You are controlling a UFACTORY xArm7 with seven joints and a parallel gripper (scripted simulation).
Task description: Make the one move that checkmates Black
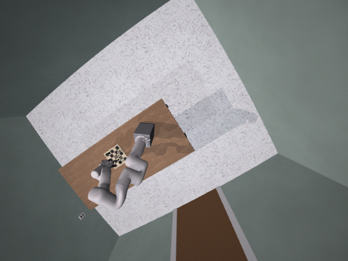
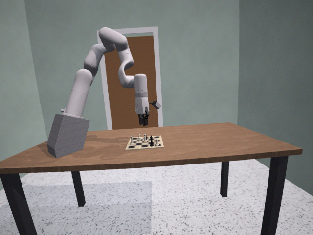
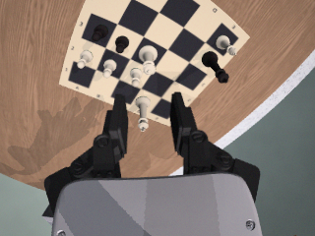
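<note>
Wooden table [image 2: 214,141] with a small chessboard [image 2: 131,148].
The gripper [image 3: 146,114] hangs high above the board, fingers partly closed, holding nothing.

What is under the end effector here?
The chessboard, well below the empty end effector; a white piece shows between its fingers. The fingers cover parts of the nearest edge squares.
</note>
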